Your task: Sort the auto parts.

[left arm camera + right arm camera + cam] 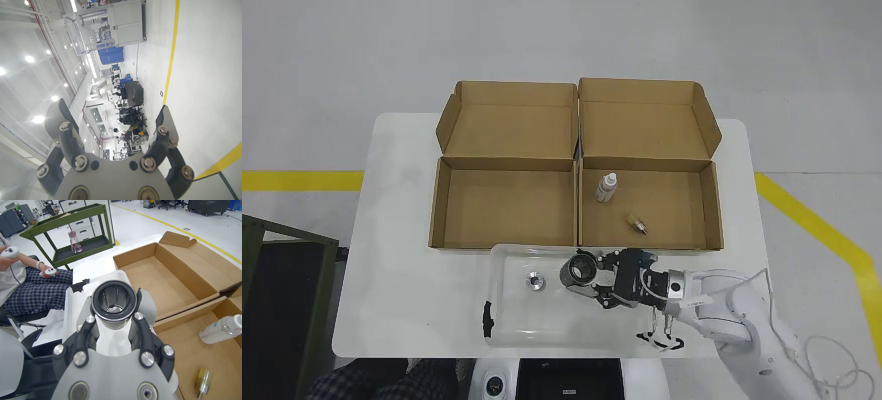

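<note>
Right gripper (115, 303), pointing left, clasps cylinder (115, 322) over tray (508, 302).

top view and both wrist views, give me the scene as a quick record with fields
right gripper: shut on the metal cylinder, at the clear tray's side nearest the boxes
left gripper: open, holding nothing, pointing out at the room
clear tray: a small round metal part lies in it
left box: open, flap folded back, beside the right box
right box: open, holds a small bottle on its side and a small metal fitting, apart from each other
table: white, bears the tray and both boxes
</note>
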